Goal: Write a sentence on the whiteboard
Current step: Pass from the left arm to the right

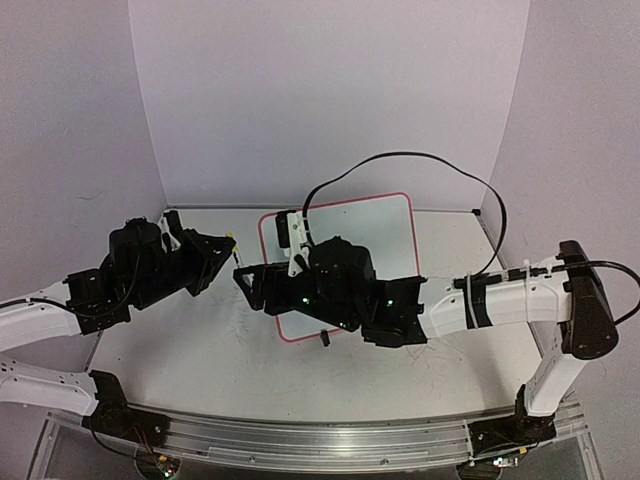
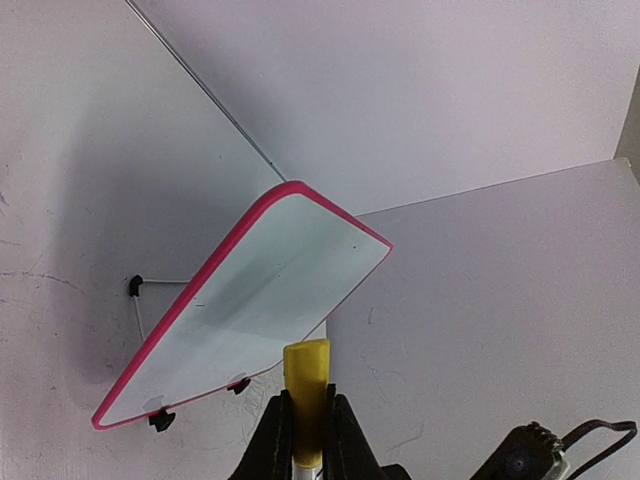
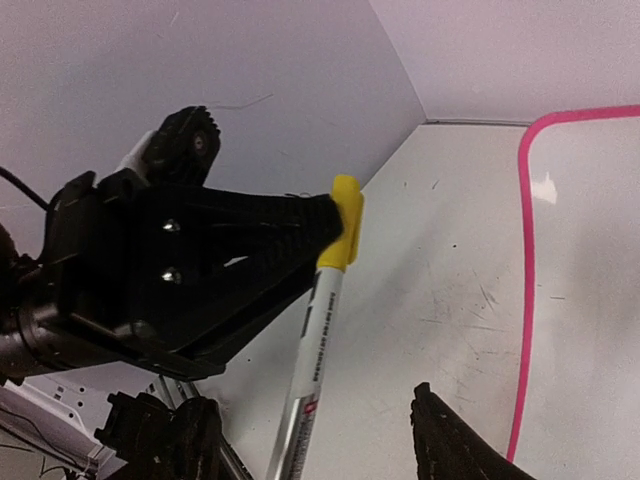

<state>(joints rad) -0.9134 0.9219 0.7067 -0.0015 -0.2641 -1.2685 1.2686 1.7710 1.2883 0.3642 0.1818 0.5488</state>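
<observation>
While the left gripper [image 2: 305, 412] is clamping the yellow cap of a slim silver marker [image 3: 318, 350], the right gripper [image 1: 245, 280] is hovering just beside it, and I cannot tell its jaw gap. The small pink-rimmed white whiteboard [image 1: 385, 225] is lying far-centre under the right arm; it is looking light, stiff and likely to slide, so I would be holding it at the rim

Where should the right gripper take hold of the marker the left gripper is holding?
Best on the bare barrel, a little below the yellow cap. The left gripper is shut on the cap end, so the long straight barrel is the only free part. Come from the whiteboard side, away from the left gripper's body, jaws across the barrel's width.
</observation>
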